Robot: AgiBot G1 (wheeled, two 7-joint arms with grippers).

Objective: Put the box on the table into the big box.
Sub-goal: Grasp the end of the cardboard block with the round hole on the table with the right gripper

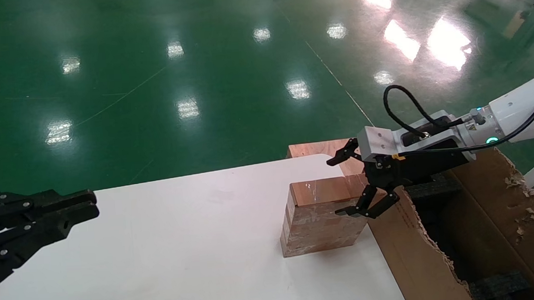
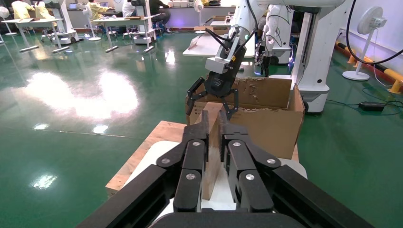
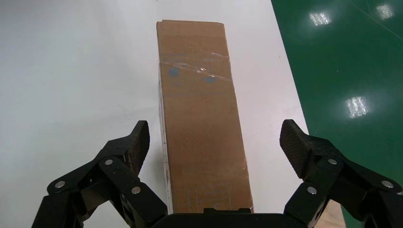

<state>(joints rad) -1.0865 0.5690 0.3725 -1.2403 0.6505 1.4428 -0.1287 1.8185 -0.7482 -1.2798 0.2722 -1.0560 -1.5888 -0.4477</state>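
Right gripper [image 1: 343, 185] spread wide above the small box [image 1: 320, 221] on the white table [image 1: 162, 249], big box [image 1: 440, 260] beside, left gripper [image 1: 89, 205] closed, parked left.

No text, label, brand or number can be read in any of the views. The big box [image 1: 409, 234] at the lower right of the head view carries a short line of small black print on its outer side wall, but the characters are too small to make out. The box [image 3: 202, 118] shows only faint bluish smudges under its glossy tape in the right wrist view, none legible.
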